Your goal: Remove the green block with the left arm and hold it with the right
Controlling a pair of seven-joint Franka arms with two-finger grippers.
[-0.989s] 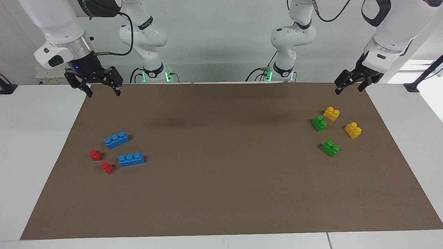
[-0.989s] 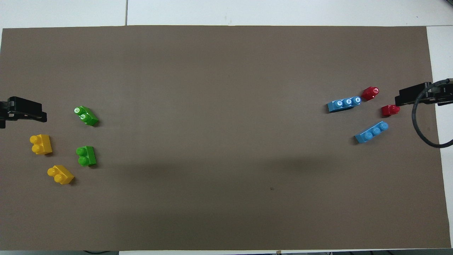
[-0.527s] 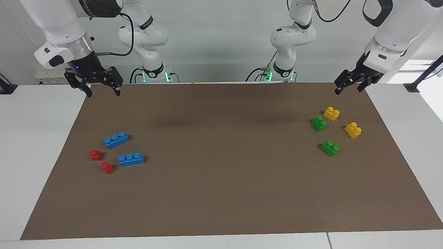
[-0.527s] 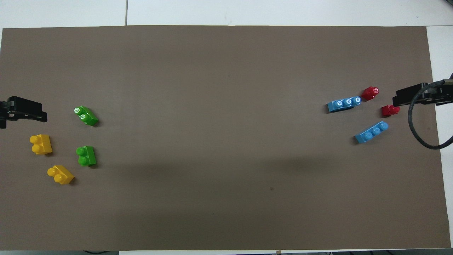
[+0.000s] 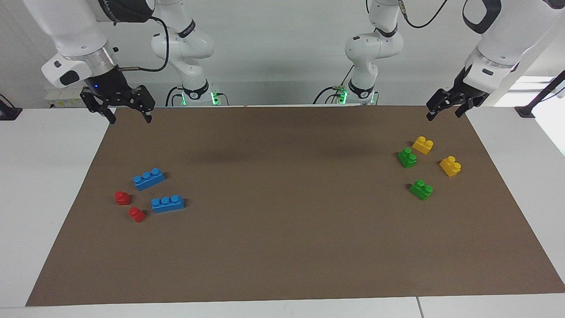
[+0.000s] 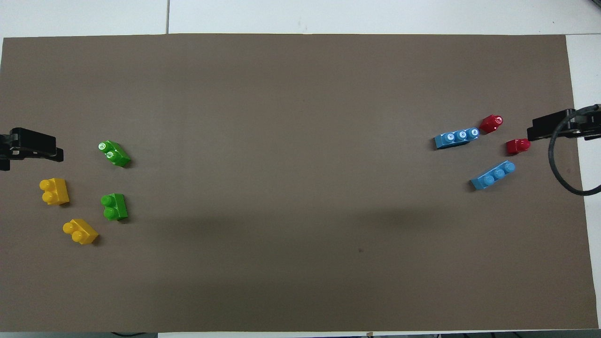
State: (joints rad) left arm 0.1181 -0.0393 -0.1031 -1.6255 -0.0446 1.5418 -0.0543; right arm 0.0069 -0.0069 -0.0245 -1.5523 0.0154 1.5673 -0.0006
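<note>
Two green blocks lie on the brown mat toward the left arm's end. One green block point(image 5: 407, 157) point(image 6: 114, 206) is nearer to the robots, and the other green block point(image 5: 421, 189) point(image 6: 114, 153) is farther. My left gripper point(image 5: 443, 115) point(image 6: 30, 146) is open and empty. It hangs in the air over the mat's edge at the left arm's end, apart from the blocks. My right gripper point(image 5: 129, 117) point(image 6: 556, 129) is open and empty, raised over the mat's edge at the right arm's end.
Two yellow two-stud bricks point(image 5: 423, 145) point(image 5: 450, 166) lie beside the green blocks. Two blue three-stud bricks point(image 5: 148, 179) point(image 5: 167, 203) and two small red bricks point(image 5: 122, 197) point(image 5: 137, 214) lie toward the right arm's end. The brown mat point(image 5: 282, 247) covers the table's middle.
My right gripper has drifted slightly outward toward its end of the table. The left gripper has barely moved. No block has moved.
</note>
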